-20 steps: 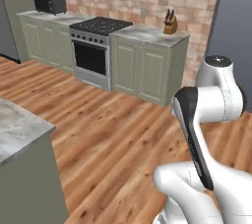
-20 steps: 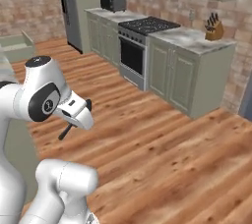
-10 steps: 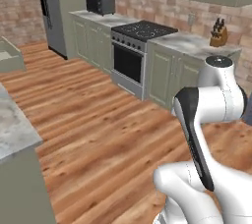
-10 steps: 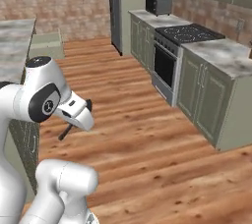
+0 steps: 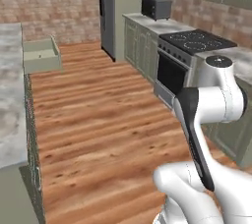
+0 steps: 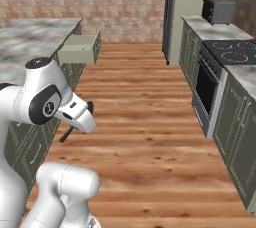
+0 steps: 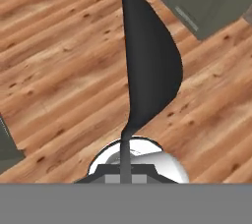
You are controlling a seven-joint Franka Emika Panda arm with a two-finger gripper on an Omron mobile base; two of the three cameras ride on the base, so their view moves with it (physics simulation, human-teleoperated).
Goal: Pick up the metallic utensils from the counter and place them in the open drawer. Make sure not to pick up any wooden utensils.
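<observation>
The tool [image 6: 89, 106] is clenched on the dark grey spoon [image 7: 147, 66]. In the hand view the spoon's thin handle runs down between the fingertips and its broad dark bowl sticks out ahead, over the wooden floor [image 5: 113, 120]. In the right base view the spoon shows as a slim dark stick slanting down from the hand, hanging above the floor and well apart from any surface.

Farther off, along the left side, runs the marbled tabletop [image 6: 35, 37] over sage-green cabinet fronts. Beyond it the open drawer [image 5: 42, 53] juts into the aisle, its pale box with a small dark item lying in it.

The grip looks to be only on the narrow handle, so the heavy bowl could swing or slip while being carried. The spoon may also clip the drawer's front panel or land on the floor if let go short of the box.
</observation>
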